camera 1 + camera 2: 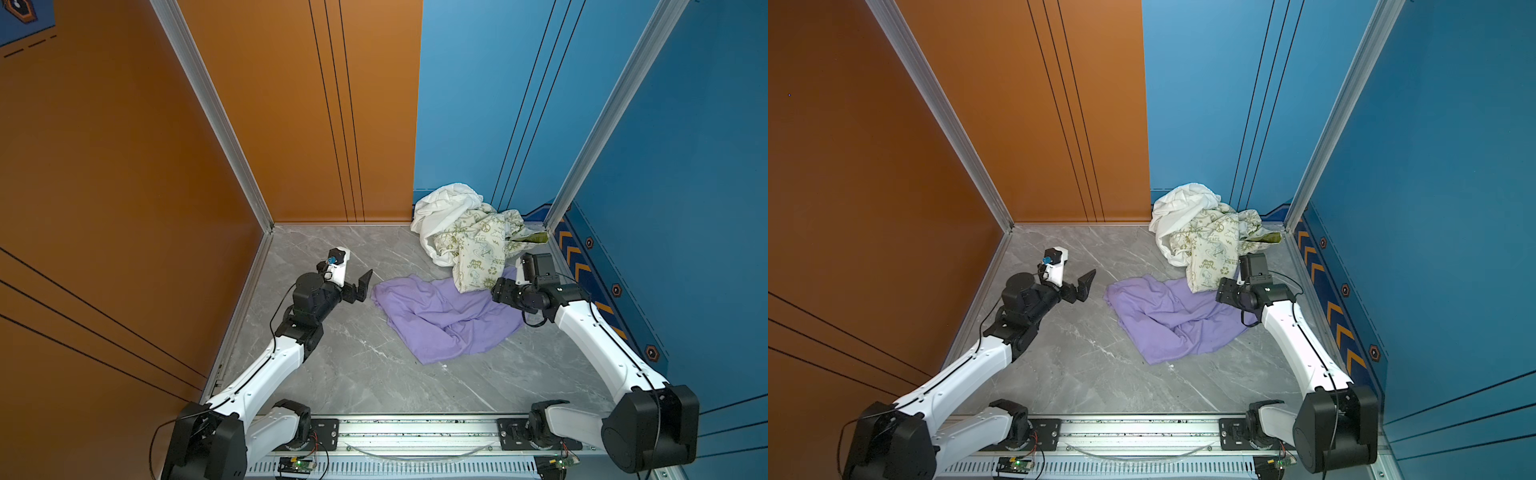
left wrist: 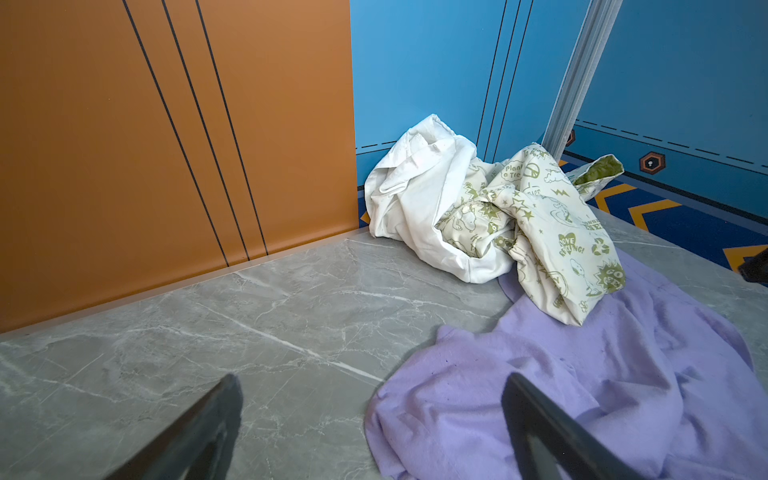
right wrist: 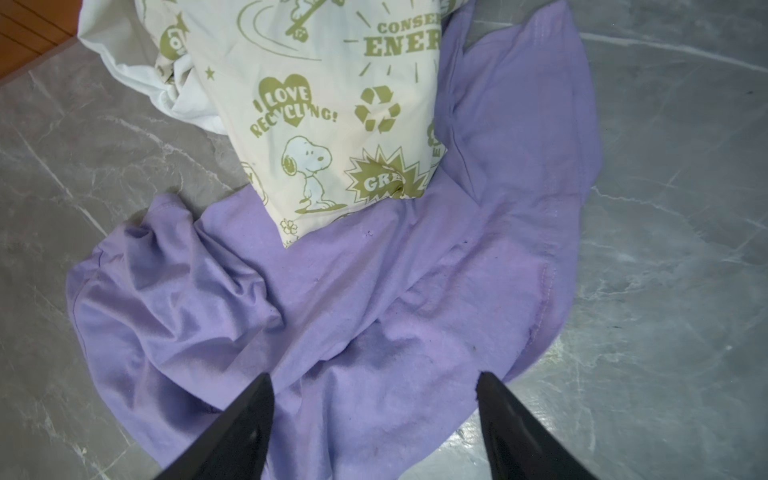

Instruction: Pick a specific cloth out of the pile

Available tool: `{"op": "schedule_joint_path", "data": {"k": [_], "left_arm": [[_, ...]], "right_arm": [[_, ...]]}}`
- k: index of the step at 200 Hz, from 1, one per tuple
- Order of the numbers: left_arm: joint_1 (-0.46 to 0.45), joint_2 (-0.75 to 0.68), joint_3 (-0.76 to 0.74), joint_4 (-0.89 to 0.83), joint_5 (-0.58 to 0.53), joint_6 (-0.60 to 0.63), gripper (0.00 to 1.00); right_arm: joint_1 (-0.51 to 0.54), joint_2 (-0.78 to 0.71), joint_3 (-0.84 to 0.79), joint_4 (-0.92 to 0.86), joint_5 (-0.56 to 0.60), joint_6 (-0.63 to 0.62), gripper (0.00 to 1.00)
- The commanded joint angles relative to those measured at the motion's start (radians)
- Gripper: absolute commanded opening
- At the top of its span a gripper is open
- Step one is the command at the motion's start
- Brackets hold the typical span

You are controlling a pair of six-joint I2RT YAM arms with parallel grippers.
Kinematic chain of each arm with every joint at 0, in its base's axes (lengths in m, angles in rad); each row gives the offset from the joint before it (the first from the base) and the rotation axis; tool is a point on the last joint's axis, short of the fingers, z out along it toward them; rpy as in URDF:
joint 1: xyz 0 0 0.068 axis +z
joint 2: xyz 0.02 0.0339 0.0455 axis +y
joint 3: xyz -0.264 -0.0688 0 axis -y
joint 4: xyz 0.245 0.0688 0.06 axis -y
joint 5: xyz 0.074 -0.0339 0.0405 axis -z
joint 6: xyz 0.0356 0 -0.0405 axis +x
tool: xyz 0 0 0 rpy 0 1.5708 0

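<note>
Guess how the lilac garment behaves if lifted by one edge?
Likely floppy: the lilac garment lies in soft folds, so it should drape. It may tug the Snoopy-print cloth, whose corner rests on it. Its fuzzy nap suggests little slip.

Bare grey desk (image 1: 332,374) lies open across the front and left. The lilac cloth (image 1: 444,320) spreads over the middle right; the pile (image 1: 461,232) blocks the far right corner against the blue wall (image 1: 478,124), its printed cream garment (image 3: 332,124) overlapping the cloth's far edge.
</note>
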Motion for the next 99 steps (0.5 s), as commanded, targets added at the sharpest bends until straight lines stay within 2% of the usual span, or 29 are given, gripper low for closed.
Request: {"op": "schedule_joint_path", "data": {"k": [1, 20, 51, 99], "left_arm": [[-0.012, -0.012, -0.018, 0.002, 0.001, 0.023, 0.98], [-0.013, -0.012, -0.017, 0.002, 0.001, 0.022, 0.98], [-0.012, -0.012, -0.015, 0.002, 0.002, 0.023, 0.98], [-0.014, -0.014, -0.016, 0.002, 0.001, 0.023, 0.98]], "right_arm": [[-0.031, 0.022, -0.052, 0.091, -0.009, 0.115, 0.79], [-0.047, 0.028, -0.085, 0.108, 0.071, 0.203, 0.79], [-0.071, 0.05, -0.123, 0.108, 0.151, 0.28, 0.8], [-0.134, 0.11, -0.15, 0.111, 0.131, 0.326, 0.78]]}}
